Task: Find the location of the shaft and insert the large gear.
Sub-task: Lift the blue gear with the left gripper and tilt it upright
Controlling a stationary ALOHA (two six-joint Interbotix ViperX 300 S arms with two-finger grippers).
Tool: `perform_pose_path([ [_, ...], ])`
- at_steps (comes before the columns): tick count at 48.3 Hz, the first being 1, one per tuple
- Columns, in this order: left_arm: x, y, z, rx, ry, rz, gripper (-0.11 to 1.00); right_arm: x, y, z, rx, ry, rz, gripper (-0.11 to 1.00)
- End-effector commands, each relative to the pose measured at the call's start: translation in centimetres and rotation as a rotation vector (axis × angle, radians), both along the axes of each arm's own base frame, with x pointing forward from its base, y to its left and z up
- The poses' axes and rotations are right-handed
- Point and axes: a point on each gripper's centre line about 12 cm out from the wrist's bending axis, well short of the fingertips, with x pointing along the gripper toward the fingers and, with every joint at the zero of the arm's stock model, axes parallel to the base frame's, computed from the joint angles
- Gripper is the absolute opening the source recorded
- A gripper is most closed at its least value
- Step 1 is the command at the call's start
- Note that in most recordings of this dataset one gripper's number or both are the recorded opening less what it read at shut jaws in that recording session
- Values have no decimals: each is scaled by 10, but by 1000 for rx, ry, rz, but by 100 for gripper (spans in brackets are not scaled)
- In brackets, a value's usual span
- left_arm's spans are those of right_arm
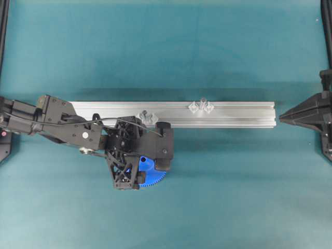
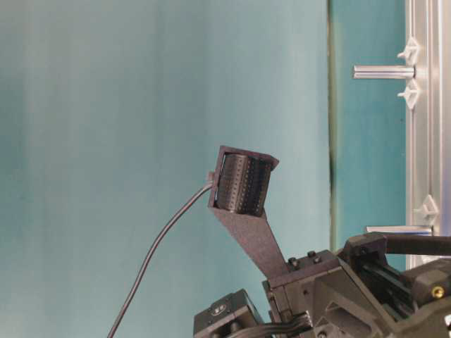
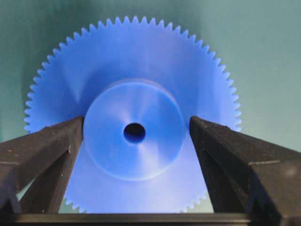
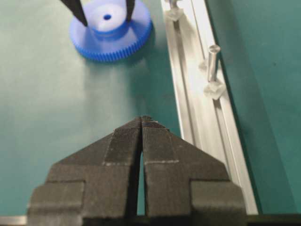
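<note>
Overhead view: left gripper (image 1: 148, 174) spread wide, fingers (image 3: 56, 150) either side of the gear's (image 3: 134, 117) hub, gear flat on the bench (image 1: 233, 192). Shaft (image 1: 202, 101) stands on the rail (image 1: 244, 114) at one o'clock from it. Right gripper (image 4: 142, 120) pinched closed, holding nothing.

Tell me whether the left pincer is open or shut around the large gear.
Open. In the left wrist view the left pincer straddles the hub of the large gear, with gaps on both sides.
</note>
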Motion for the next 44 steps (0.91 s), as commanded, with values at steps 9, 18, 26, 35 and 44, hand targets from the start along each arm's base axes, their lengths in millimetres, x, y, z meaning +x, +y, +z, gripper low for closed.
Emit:
perform_pose_path([
  [9, 2, 0, 8, 0, -6, 1, 94, 2, 0, 3, 8, -11, -3, 2],
  [18, 3, 0, 5, -1, -1, 2, 94, 2, 0, 3, 8, -11, -3, 2],
  [26, 3, 0, 5, -1, -3, 2, 93, 2, 0, 3, 7, -11, -4, 2],
  [35, 1, 1, 2, 0, 9, 5, 76, 2, 0, 3, 10, -9, -3, 2],
  [44, 3, 0, 5, 2, -5, -3, 71, 2, 0, 3, 8, -11, -4, 2],
])
